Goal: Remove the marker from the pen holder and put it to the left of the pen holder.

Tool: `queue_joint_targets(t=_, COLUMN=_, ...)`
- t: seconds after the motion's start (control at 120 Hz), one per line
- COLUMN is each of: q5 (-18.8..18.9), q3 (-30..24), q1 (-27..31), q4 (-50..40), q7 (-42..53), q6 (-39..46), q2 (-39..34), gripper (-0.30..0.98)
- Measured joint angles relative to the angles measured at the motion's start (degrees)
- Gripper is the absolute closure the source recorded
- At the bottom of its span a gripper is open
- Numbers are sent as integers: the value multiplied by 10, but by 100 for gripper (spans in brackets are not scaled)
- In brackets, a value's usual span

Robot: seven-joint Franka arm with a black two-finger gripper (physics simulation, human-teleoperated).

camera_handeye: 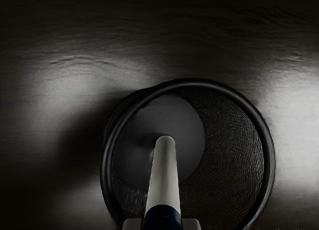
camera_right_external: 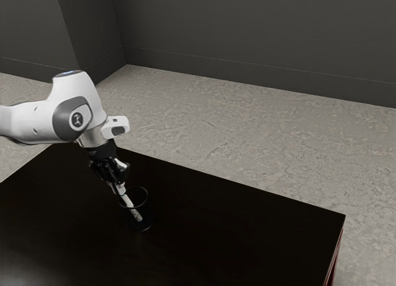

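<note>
One white arm (camera_right_external: 46, 120) comes in from the exterior view's left, bent downward over the dark surface (camera_right_external: 235, 233). Next toward that view's right is the black tool (camera_right_external: 119, 188), its two fingers closed on the marker (camera_right_external: 129, 203) from both sides, at the navy part. The marker tilts, its pale lower length reaching down inside the round, dark mesh pen holder (camera_right_external: 147, 197), within the rim. The pen holder stands upright on the surface, and farther right, beyond the surface's edge, lies the mottled gray floor (camera_right_external: 278, 147).
</note>
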Motion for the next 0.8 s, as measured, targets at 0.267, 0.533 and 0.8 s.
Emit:
queue_joint_targets(t=0.267, q5=32, q3=-4, q1=6, q4=31, q7=-2, q6=-23, q2=-74, gripper=77)
queue_joint_targets(t=0.533, q5=74, q3=2, q1=119, q4=74, q7=-5, q6=-68, q2=-40, gripper=79)
queue_joint_targets(t=0.8, q5=44, q3=34, q1=101, q4=62, q7=2, q6=-173, q2=15, gripper=79)
